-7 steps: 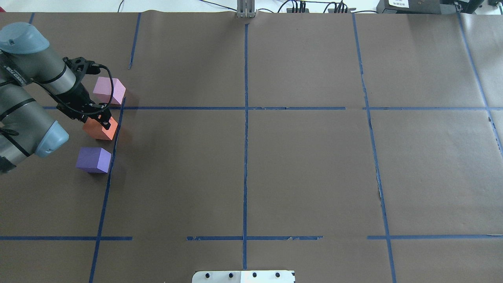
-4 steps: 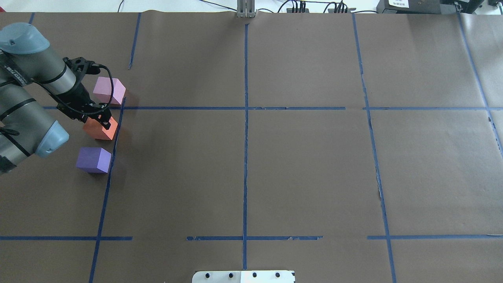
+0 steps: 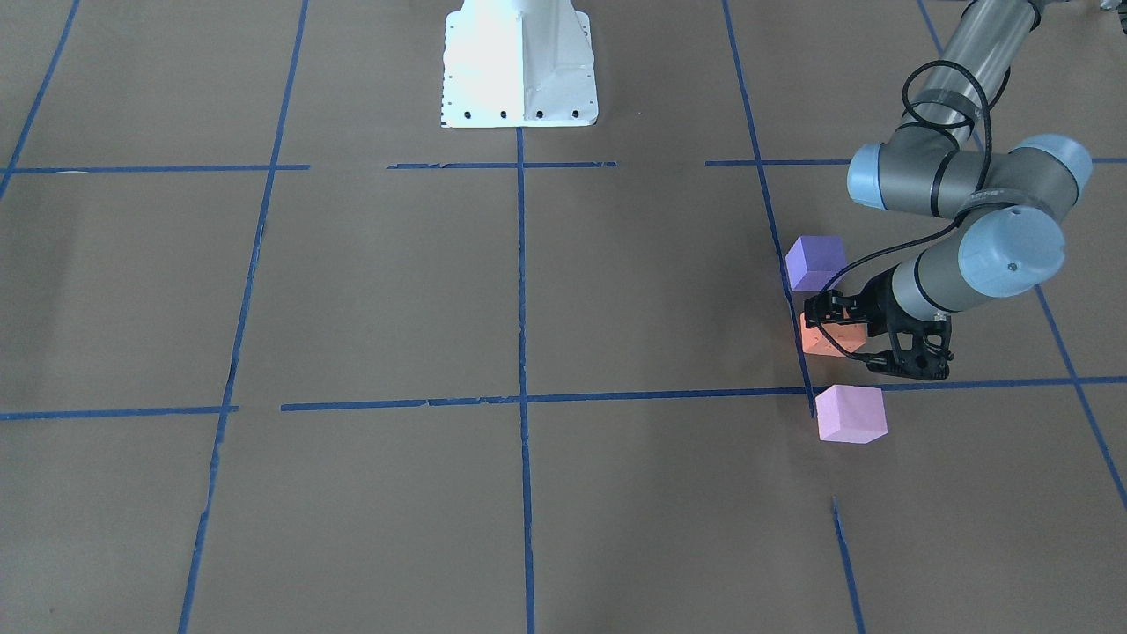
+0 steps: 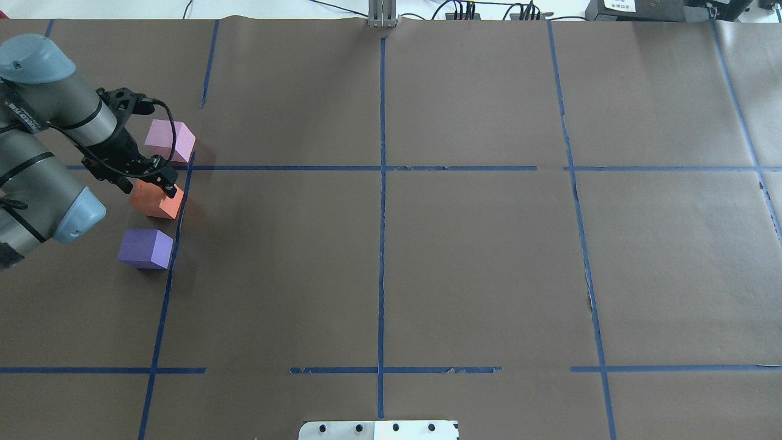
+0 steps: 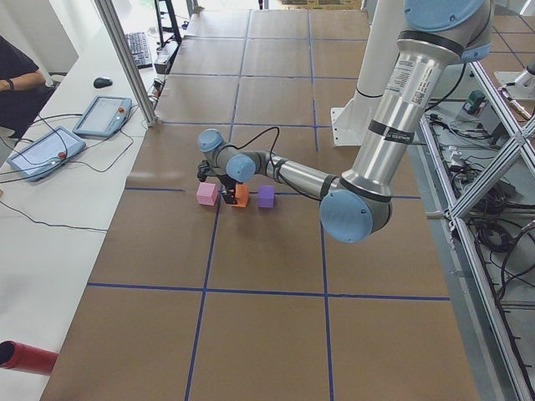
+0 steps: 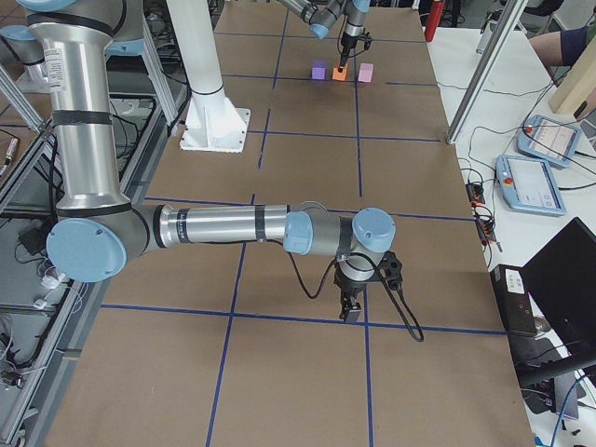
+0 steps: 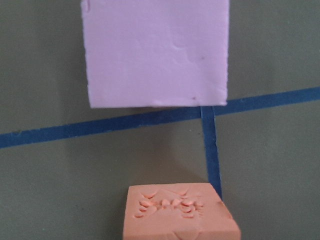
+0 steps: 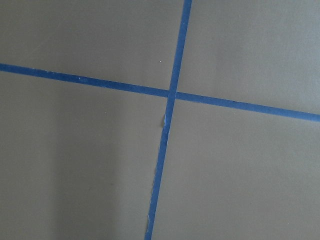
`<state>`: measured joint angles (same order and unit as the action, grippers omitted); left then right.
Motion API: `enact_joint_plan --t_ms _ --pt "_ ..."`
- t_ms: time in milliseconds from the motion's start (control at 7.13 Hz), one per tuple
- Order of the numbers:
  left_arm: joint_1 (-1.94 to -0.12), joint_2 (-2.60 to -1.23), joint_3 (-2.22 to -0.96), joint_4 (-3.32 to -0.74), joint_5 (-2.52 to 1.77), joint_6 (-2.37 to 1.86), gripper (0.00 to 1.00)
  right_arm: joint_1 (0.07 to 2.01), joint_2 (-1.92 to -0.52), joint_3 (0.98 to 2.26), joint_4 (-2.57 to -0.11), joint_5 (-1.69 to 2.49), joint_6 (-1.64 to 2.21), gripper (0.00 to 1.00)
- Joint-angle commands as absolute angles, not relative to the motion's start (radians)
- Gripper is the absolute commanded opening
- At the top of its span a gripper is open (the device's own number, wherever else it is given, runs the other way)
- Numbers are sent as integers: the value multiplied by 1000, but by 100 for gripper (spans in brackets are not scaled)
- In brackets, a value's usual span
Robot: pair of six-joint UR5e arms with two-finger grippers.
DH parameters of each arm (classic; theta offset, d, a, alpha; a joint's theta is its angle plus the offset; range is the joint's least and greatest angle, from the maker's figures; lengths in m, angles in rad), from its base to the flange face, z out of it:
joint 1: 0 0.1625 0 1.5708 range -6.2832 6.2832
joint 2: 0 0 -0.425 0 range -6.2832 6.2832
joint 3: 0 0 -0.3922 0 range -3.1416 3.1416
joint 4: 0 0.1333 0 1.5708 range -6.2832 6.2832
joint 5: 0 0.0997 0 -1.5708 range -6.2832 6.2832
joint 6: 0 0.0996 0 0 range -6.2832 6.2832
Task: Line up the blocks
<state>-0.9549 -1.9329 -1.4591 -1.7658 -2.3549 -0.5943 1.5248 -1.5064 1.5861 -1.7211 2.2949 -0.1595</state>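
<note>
Three blocks stand in a row along a blue tape line at the table's left. The pale pink block [image 4: 170,139] is farthest, the orange block [image 4: 153,203] is in the middle and the violet-blue block [image 4: 145,247] is nearest. All rest on the paper with small gaps between them. My left gripper [image 4: 164,183] hovers just over the orange block's far edge and looks open. In the left wrist view the orange block [image 7: 180,215] lies free below the pink block [image 7: 155,50]. My right gripper [image 6: 352,312] points down far from the blocks; I cannot tell its state.
The white robot base plate [image 3: 519,70] stands at the middle of the near edge. Blue tape lines [image 4: 382,183] divide the brown paper into squares. A side table with tablets [image 5: 100,117] and a seated person [image 5: 17,83] lies beyond the far edge.
My left gripper has drawn up and back a little from the orange block. The three blocks have stayed where they were.
</note>
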Motion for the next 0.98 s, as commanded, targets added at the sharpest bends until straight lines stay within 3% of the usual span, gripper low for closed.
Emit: enact_joint_plan --t_ms 0,421,841 --pt "-1010 -1933 -1512 -1756 -2353 -641 100 1525 -1506 1586 -1721 2295 -160 100" --pt "-1127 -1887 -1668 -1679 -2347 -643 100 1525 -1506 1586 -1721 2295 -160 100" --pt "-1302 -1820 -1719 -1652 -2374 -611 100 1525 -1506 1586 -1721 2295 -160 100"
